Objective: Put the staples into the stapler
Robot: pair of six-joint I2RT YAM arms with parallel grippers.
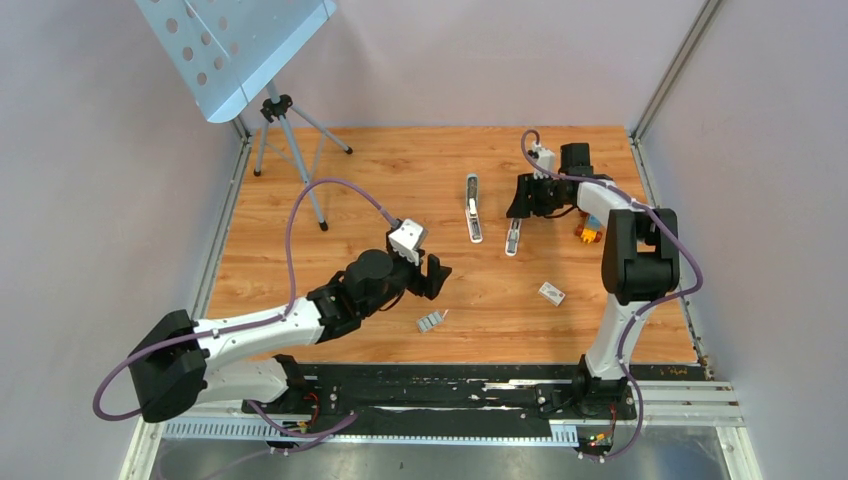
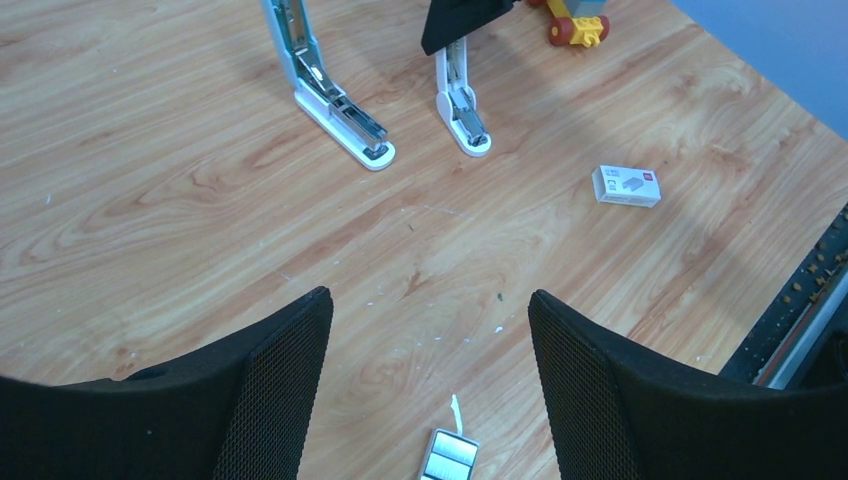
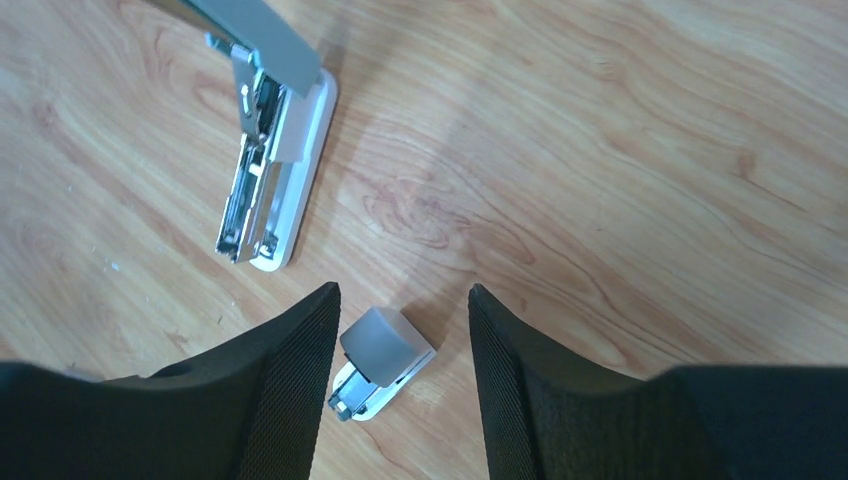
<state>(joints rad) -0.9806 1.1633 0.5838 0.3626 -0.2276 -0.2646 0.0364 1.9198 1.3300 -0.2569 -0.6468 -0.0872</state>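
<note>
Left gripper: wide open, nothing between the fingers, hanging over bare wood. The staples lie flat on the table at the bottom edge of the left wrist view, roughly centred under the gap, not touched. They're a small silvery-grey ribbed block that looks like about four strips side by side. In the top view they sit just on the near side of the gripper, toward the arm bases.

Right gripper: moderately open, straddling the end of the smaller stapler. One finger is right up against it and there's a visible gap on the other side, so it isn't clamped. Can't tell if that near finger actually makes contact. This stapler has a pale grey top, a white base and a bit of metal at the tip, and it lies on the wood.

Just beside it is the open stapler. Its grey-blue lid is swung up and the metal channel is exposed along the white base. In the top view the two lie almost parallel mid-table, near each other and not touching, both well apart from the staples.

Further out, a small white box lies flat on the table between the staplers and the near edge. A colourful toy-brick block sits by the right arm. A perforated metal stand on a tripod is at the far left corner.
</note>
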